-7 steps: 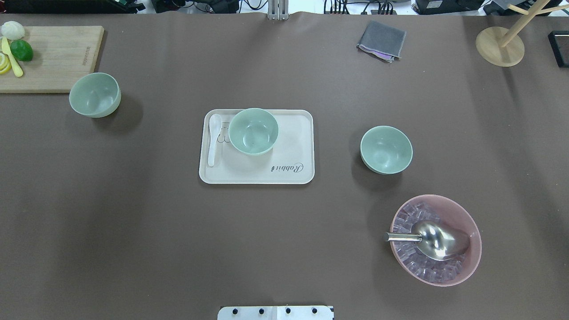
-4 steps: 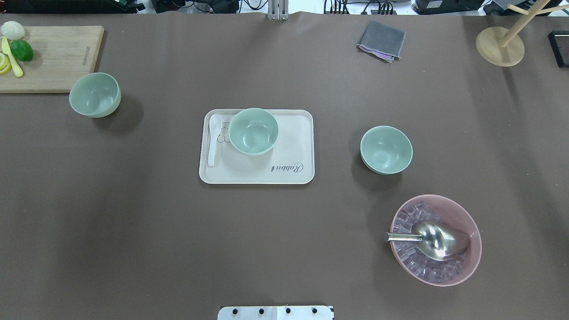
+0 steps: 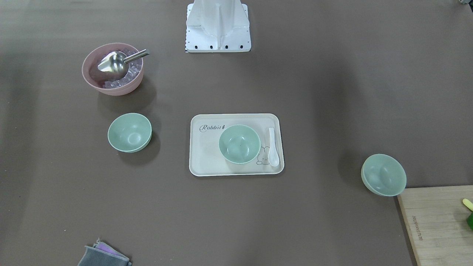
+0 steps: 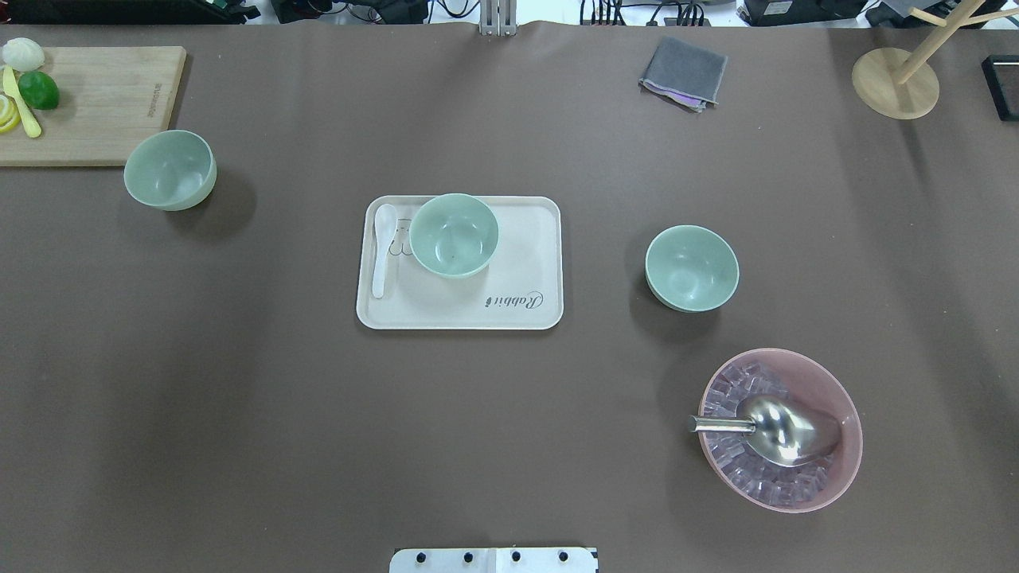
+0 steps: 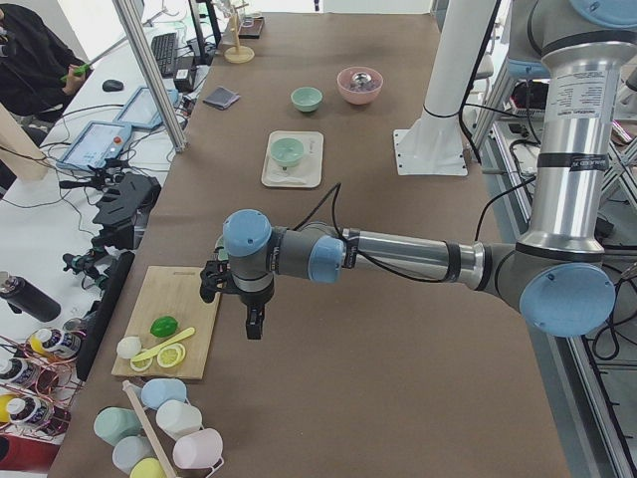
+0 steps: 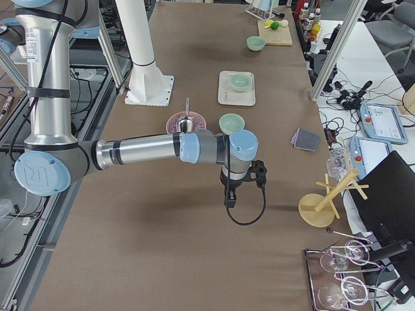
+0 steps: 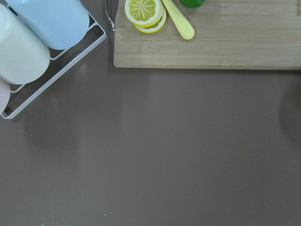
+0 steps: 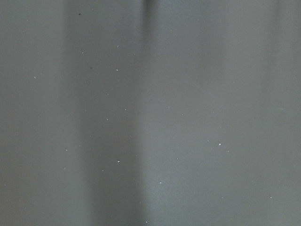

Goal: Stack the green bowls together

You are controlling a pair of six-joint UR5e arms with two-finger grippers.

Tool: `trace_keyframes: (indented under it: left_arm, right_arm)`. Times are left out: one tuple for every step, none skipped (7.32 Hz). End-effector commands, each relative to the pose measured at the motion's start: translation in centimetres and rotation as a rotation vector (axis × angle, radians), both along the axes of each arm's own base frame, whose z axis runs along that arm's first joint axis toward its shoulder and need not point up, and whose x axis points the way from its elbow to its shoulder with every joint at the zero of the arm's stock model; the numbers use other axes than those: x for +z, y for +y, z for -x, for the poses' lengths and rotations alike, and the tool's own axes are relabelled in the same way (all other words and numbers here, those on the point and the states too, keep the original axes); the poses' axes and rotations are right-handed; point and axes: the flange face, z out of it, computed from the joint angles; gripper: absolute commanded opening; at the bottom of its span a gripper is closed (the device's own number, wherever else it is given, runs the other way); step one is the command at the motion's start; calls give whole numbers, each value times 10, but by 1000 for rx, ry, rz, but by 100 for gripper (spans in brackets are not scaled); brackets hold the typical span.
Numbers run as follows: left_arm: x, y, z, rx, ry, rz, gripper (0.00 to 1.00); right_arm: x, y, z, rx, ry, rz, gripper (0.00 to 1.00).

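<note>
Across the table the green bowls sit well apart, one on the tray, one just beside the cutting board, one near the pink bowl, so the left gripper and right gripper, whether parted or closed I cannot tell, face long reaches that could clip a rim and tip a bowl.

Seen only from the table's ends, the left gripper and right gripper stand with their jaws parted or closed, I cannot tell which. At 10 o'clock overhead, the cutting board runs off-frame. At 7 o'clock in the front view, the grey cloth is clipped.
</note>
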Motion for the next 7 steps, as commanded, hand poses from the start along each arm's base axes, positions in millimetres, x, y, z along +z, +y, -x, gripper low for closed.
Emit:
trace_keyframes:
  left_arm:
    - [-1,0,0,1,3,-5,98]
    - [-4,0,0,-1,3,-9,98]
    - [-6,-1,0,-1,3,-12,98]
    - [-11,-2,0,-2,4,-20,98]
    - [-15,-6,0,-1,4,-30,98]
    - [-16,-7,0,-1,4,-32,98]
    - [-17,-10,-12,22,4,-52,98]
  right_arm:
    - [-2,0,0,1,5,-4,100]
    - [-3,0,-1,1,7,-7,100]
    - [-2,0,-1,2,7,-3,100]
    - [-3,0,1,1,3,-2,100]
    - [-4,-2,1,2,2,-4,100]
    - [-4,-4,1,2,2,-4,100]
    - [-5,-6,2,1,1,-7,100]
